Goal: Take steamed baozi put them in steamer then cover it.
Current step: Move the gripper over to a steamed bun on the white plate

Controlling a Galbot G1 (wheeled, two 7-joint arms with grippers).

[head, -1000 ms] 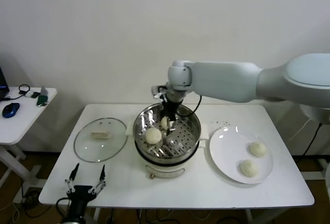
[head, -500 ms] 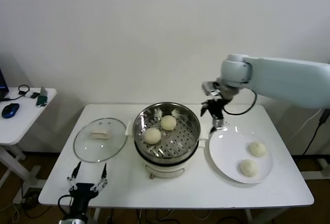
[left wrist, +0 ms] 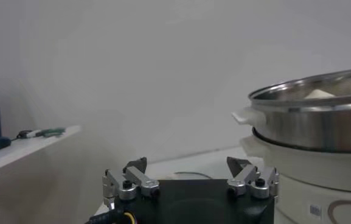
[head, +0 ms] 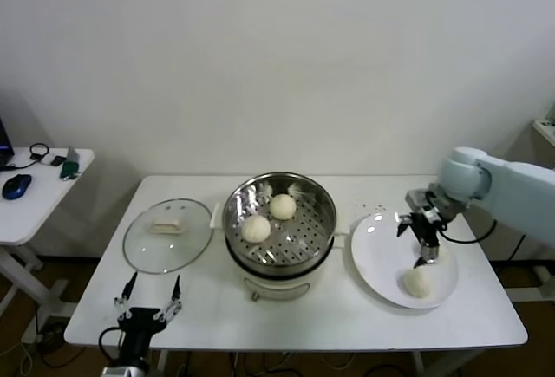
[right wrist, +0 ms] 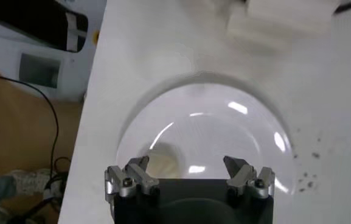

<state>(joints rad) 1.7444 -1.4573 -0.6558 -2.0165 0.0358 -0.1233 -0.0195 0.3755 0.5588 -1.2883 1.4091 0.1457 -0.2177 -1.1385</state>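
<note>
The shiny steamer (head: pixel 305 237) stands mid-table with two baozi on its tray, one at the front left (head: pixel 256 228) and one behind it (head: pixel 283 206). To its left the glass cover (head: pixel 167 235) lies flat on the table. My right gripper (head: pixel 423 247) hangs open just above the white plate (head: pixel 381 260). One baozi (head: pixel 417 282) lies in front of it, and in the right wrist view a baozi (right wrist: pixel 163 163) shows beside one finger of the open right gripper (right wrist: pixel 187 167). My left gripper (head: pixel 147 306) waits open at the table's front left, the steamer's wall (left wrist: pixel 321 125) off to its right.
A small side table (head: pixel 39 199) at the far left carries a blue mouse (head: pixel 16 185) and cables. The wall rises close behind the white table (head: pixel 347 321).
My right arm swung from inside the steamer across to the plate, leaving a second baozi on the tray. It now covers the plate's rear baozi. The left arm stayed put.
</note>
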